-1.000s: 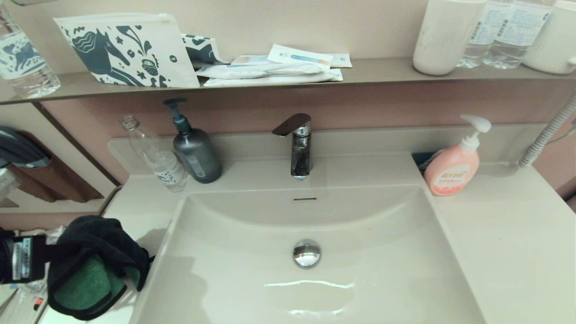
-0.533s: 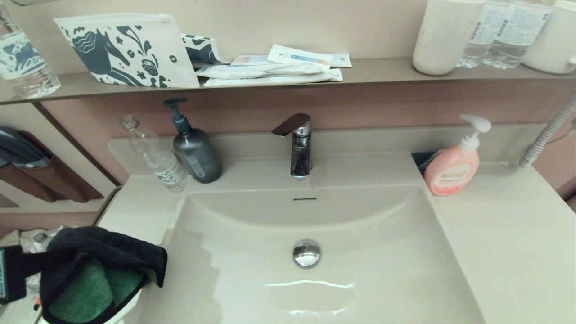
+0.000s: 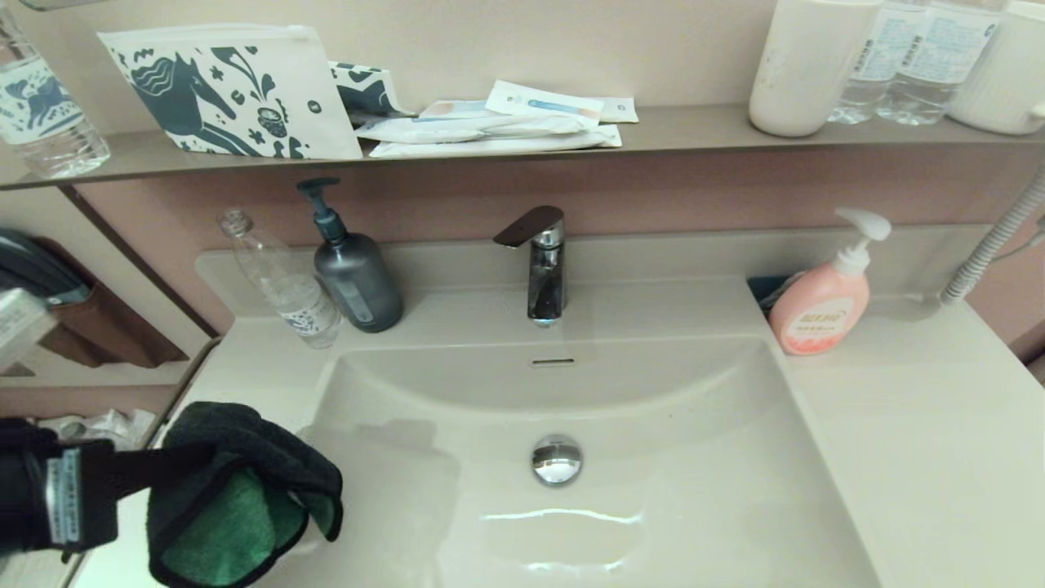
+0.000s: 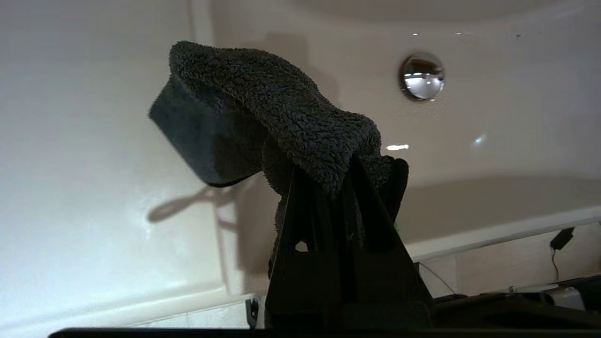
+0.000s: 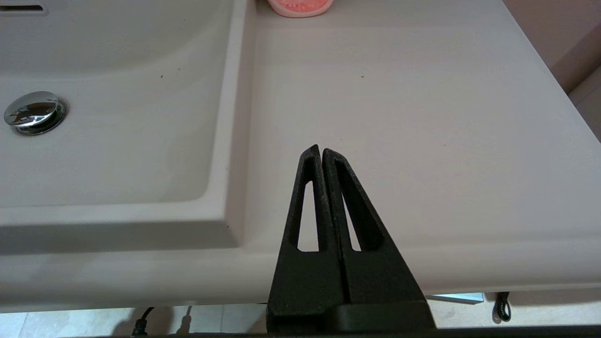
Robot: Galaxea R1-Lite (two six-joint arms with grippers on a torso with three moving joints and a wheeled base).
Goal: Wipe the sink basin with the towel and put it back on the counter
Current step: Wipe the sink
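We hold the towel in our left claw. The claw is pinching the towel tight, and the cloth hangs in a bunch, dark on the outside and green on the inside. It is up in the air over the near left edge of the sink basin, where the basin meets the table. It does not touch the basin floor.

We think the job is only at the start. The towel is picked up, and that part is done. The wiping looks not yet begun, since the cloth is not down on the basin. After the wiping, the towel must go back on the table.

Our right claw is pressed together with nothing in it. It waits over the table on the right side of the basin.

The basin has nothing in it but the shiny drain plug in the middle. We see no water in it, only bright spots of light. A thin overflow slot sits in the back wall, under the tap. On the table stand a clear bottle, a dark pump bottle and a pink soap bottle.
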